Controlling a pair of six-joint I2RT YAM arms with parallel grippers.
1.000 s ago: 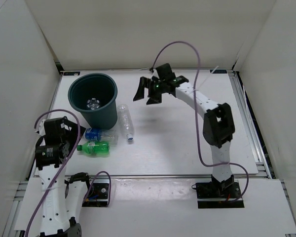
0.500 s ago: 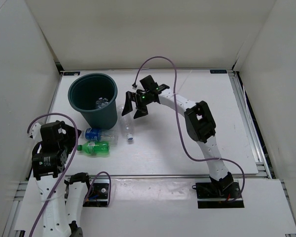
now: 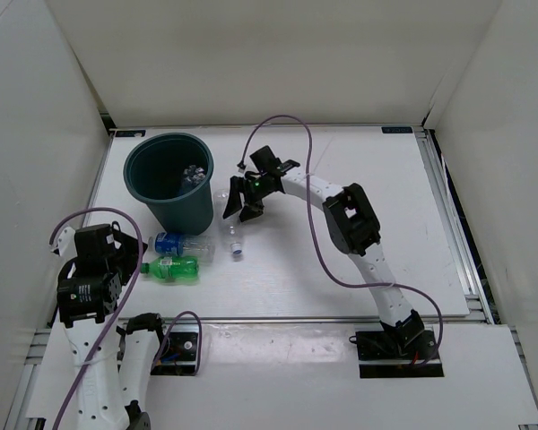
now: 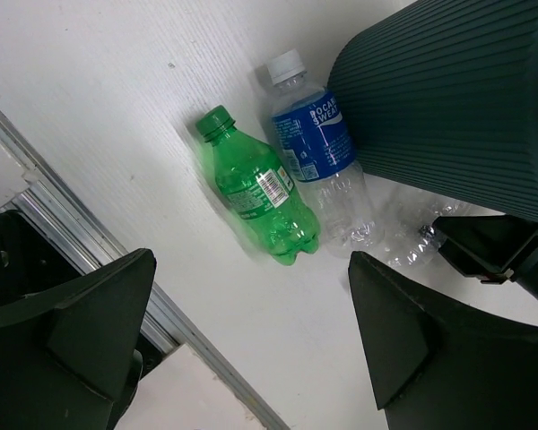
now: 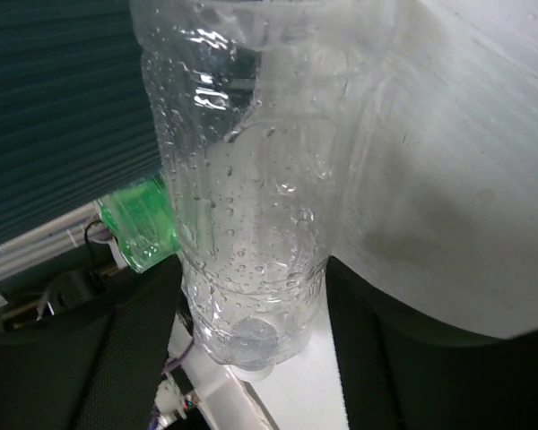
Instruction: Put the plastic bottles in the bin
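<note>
A clear bottle (image 3: 229, 224) lies on the table just right of the dark teal bin (image 3: 170, 179). My right gripper (image 3: 239, 202) has come down over it. In the right wrist view its black fingers (image 5: 125, 349) are closing on both sides of the wet clear bottle (image 5: 242, 206). A clear bottle with a blue label (image 4: 318, 157) and a green bottle (image 4: 255, 193) lie side by side in front of the bin (image 4: 457, 98). My left gripper (image 4: 251, 358) hangs open above the table's near-left edge, apart from them. Another clear bottle (image 3: 195, 173) lies inside the bin.
White walls enclose the table on three sides. A metal rail (image 4: 90, 260) runs along the table's near edge below my left gripper. The right arm's purple cable (image 3: 316, 215) loops over the middle of the table.
My right gripper came down and to the left from the back of the table to the clear bottle beside the bin and began closing on it. The left arm shifted slightly.
</note>
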